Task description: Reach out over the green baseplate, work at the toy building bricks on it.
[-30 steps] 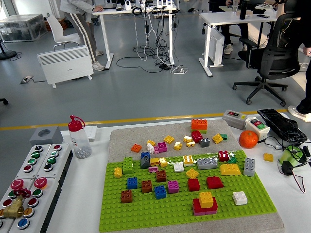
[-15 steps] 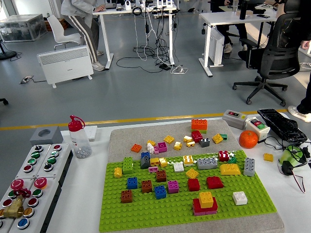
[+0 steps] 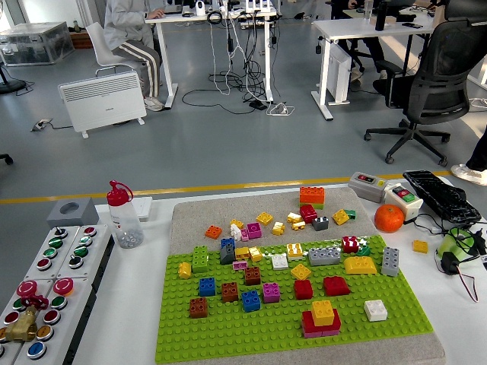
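Head view: red-capped bottle holds small pieces, beside green baseplate.

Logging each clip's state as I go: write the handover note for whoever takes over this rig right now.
Hands: neither robot hand is in view; no arm is over the table.
Things: the green baseplate lies on a grey mat, with bricks pressed across it. A yellow brick tops a red and pink stack near the front; a white brick sits to its right. Loose bricks lie on the mat behind, including an orange brick.
Done: nothing visibly in progress.
Left: reach over the baseplate and start on the bricks.
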Controlling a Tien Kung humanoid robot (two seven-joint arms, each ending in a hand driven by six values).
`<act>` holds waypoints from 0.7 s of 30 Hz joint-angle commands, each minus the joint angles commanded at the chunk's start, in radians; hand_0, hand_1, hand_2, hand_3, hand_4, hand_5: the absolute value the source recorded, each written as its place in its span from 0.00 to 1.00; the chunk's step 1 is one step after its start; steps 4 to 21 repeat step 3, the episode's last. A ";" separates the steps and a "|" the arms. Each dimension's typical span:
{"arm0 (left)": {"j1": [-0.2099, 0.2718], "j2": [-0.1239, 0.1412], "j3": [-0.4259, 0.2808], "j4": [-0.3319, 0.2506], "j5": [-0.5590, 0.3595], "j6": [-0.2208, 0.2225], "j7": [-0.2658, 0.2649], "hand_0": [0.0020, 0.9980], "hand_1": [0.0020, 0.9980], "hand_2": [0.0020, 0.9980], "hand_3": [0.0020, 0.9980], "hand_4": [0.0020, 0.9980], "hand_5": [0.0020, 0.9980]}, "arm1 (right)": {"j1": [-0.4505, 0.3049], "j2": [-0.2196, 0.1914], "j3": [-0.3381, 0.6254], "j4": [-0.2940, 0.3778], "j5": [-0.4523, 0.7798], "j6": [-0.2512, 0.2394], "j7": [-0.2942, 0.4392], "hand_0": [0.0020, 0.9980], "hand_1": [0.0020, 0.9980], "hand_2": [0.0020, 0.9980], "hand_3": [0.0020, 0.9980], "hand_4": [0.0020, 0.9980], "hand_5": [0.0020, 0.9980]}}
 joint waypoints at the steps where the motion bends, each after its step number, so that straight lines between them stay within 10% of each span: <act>1: 0.001 0.000 0.000 0.000 0.001 0.000 0.001 0.67 0.61 0.57 0.45 0.24 1.00 | 0.000 0.000 -0.001 0.000 0.000 -0.001 0.000 0.82 0.79 0.80 0.76 0.48 0.52; 21: 0.002 0.000 0.000 0.000 0.002 0.000 0.001 0.67 0.61 0.57 0.45 0.24 1.00 | -0.001 0.000 -0.003 -0.002 0.002 -0.003 0.000 0.82 0.79 0.80 0.76 0.48 0.52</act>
